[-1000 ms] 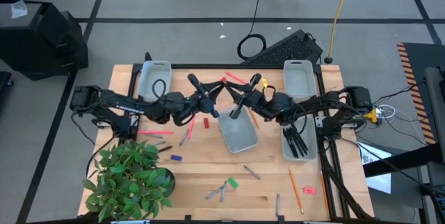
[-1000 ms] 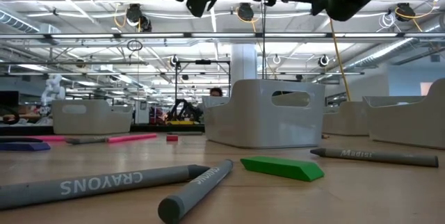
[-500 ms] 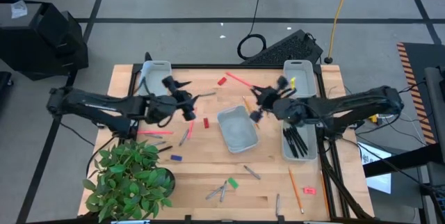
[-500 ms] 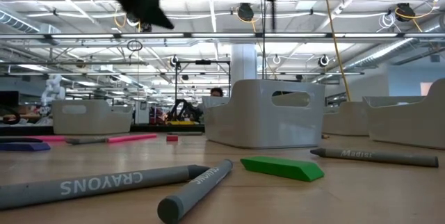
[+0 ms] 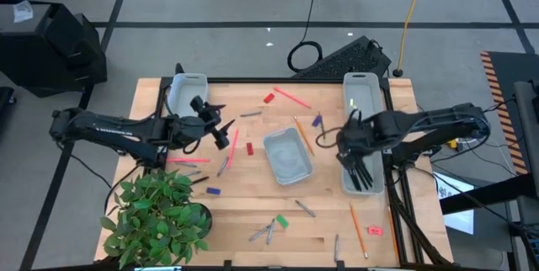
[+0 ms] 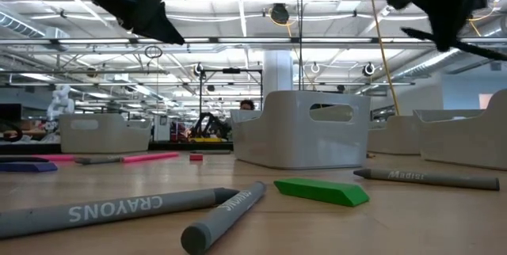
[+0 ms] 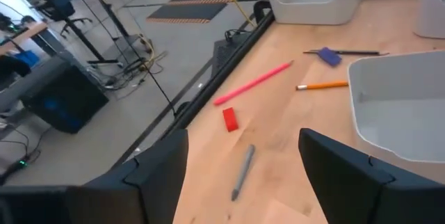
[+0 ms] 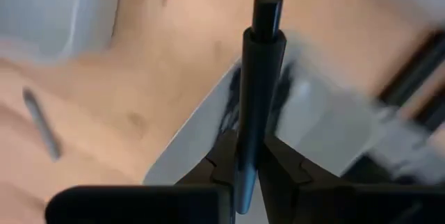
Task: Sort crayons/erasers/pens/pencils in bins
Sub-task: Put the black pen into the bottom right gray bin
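Pale wood makes up the table [image 5: 253,204], which stands on a grey floor crossed by dark lines. From above, 4 bins show: one at the far left corner [image 5: 187,92], one at the far right [image 5: 363,90], a tilted one in the middle [image 5: 288,156] and one at the right edge [image 5: 360,174] holding black pens [image 5: 360,172]. A potted plant [image 5: 156,216] fills the near left corner. The left gripper [image 5: 221,133] hangs over the left half of the table, near a red eraser [image 5: 249,148]. The right gripper [image 5: 349,130] sits above the pen bin.

At table height, grey crayons [image 6: 111,207] printed with their name lie in front, a green eraser [image 6: 321,192] beside them, a long hall with ceiling lights behind.

The left wrist view shows its fingers [image 7: 156,175] spread wide above a pink pencil [image 7: 254,83], an orange pencil [image 7: 321,85], a red eraser [image 7: 229,118] and a grey crayon [image 7: 240,173].

The right wrist view shows its fingers [image 8: 278,168] pinching 1 black pen [image 8: 254,85] nearly level over the bin [image 8: 313,123].
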Robot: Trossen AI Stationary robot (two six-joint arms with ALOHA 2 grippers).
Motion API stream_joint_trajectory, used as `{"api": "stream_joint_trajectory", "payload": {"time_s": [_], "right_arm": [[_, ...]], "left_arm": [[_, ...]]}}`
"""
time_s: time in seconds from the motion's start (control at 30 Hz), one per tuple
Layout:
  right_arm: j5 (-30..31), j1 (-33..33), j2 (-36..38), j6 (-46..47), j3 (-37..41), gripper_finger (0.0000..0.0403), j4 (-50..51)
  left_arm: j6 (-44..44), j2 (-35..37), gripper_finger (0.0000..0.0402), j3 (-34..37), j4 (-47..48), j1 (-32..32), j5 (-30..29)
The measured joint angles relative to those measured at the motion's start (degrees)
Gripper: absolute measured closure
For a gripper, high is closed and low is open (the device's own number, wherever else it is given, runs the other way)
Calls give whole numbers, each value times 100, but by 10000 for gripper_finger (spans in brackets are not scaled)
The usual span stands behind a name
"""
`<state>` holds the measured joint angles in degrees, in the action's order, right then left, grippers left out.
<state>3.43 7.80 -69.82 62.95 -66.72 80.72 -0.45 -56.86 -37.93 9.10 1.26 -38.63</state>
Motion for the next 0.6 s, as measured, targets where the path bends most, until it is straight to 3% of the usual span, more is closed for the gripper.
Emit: {"api": "stream_joint_trajectory", "payload": {"time_s": [0.17, 0.37, 0.5, 0.6], "right_arm": [[-1101, 63, 231, 319, 1382, 372, -855], [-1461, 59, 557, 675, 2624, 373, -2093], [-1539, 63, 566, 704, 3078, 350, -2400], [-1167, 91, 566, 598, 3182, 326, -2416]], "left_arm": [[-424, 2, 128, 0, 315, 261, 60], [-904, -13, 128, -164, 761, 840, 203], [-1503, -117, 128, -617, 2013, 997, 768], [-2165, -187, 128, -976, 3332, 1033, 1390]]}}
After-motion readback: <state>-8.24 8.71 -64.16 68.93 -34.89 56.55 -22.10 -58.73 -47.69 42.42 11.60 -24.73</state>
